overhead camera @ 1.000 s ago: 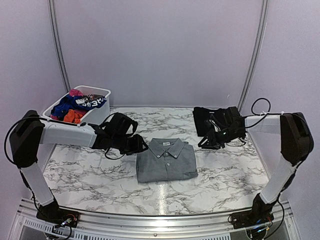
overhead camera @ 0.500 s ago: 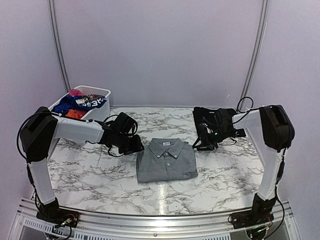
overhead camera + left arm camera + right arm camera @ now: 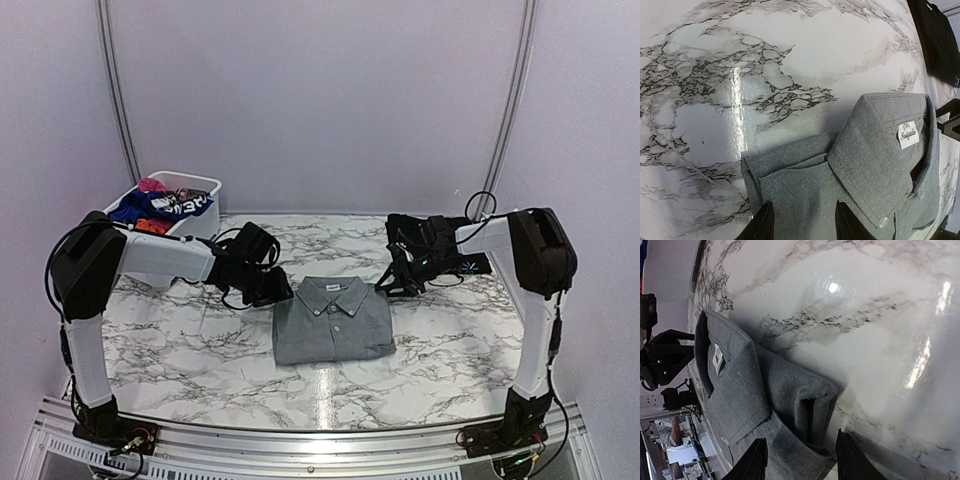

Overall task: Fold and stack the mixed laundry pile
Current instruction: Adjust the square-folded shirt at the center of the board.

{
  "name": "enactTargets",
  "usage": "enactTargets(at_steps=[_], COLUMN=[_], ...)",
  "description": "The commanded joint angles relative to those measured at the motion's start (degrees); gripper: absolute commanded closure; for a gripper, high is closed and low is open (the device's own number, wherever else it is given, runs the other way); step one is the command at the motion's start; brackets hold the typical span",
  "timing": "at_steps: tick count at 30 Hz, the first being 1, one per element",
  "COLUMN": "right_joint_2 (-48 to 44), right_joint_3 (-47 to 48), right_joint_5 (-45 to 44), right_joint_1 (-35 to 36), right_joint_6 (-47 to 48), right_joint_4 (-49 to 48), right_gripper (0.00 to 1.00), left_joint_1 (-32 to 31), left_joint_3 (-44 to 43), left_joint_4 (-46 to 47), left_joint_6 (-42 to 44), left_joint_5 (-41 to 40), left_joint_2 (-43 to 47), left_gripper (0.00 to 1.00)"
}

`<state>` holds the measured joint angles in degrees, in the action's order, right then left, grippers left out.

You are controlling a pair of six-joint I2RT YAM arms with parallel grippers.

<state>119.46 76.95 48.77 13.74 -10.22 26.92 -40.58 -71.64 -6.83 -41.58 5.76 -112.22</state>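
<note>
One grey shirt [image 3: 332, 322], one black garment [image 3: 402, 236], one basket [image 3: 205, 184]; left fingers [image 3: 762, 226], right fingers [image 3: 753, 465] half-open, empty

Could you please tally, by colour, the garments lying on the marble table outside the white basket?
Grey collared shirt: 1
Black garment: 1
Total: 2

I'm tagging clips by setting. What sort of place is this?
Most likely a robotics lab booth: plain pale wall panels close in a marble-patterned table, a left arm and right arm are bolted at its near edge, and a folded grey shirt lies on it.
</note>
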Motion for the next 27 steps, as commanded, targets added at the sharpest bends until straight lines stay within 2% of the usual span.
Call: enactTargets(at_steps=[1,4,10,14,18,19,20,22,23,27], right_joint_2=[1.0,-0.5,-4.7,-5.8,-6.0,-5.8,-5.6,-5.8,-5.9,-5.4], right_joint_3=[1.5,-0.3,-0.4,1.1,1.6,1.8,2.0,1.8,1.8,2.5], right_joint_5=[-1.6,-1.5,-0.9,-1.7,-2.4,-2.6,-2.8,-3.5,-3.7,-4.1], right_joint_1=[1.4,1.5,2.1,2.9,4.1,4.2,4.3,4.5,4.5,4.5], right_joint_6=[0.9,0.3,-0.2,-0.1,0.3,0.4,0.6,0.7,0.7,0.6], right_joint_4=[3.3,2.4,0.9,1.5,1.4,1.8,2.0,1.8,1.7,1.7], right_gripper=[0.56,0.59,0.81,0.88,1.0,1.0,1.0,1.0,1.0,1.0], left_joint_1=[0.5,0.5,0.5,0.6,0.8,1.0,1.1,1.9,2.3,3.6], left_joint_3=[-1.0,-0.7,-0.3,-0.6,-0.3,0.0,0.6,2.3,3.2,4.4], left_joint_4=[-1.9,-2.0,-1.9,-1.9,-1.9,-2.1,-2.4,-2.4,-2.5,-2.4], left_joint_6=[0.5,0.6,1.5,1.9,1.9,1.8,1.4,0.0,-0.3,0.0], left_joint_5=[0.7,0.8,1.1,1.1,0.3,-0.5,-1.7,-3.8,-4.8,-3.8], left_joint_2=[-0.4,-0.2,1.2,1.5,2.2,2.6,3.2,5.1,5.6,4.9], left_gripper=[0.55,0.55,0.65,0.81,0.98,0.99,0.95,0.7,0.64,0.55])
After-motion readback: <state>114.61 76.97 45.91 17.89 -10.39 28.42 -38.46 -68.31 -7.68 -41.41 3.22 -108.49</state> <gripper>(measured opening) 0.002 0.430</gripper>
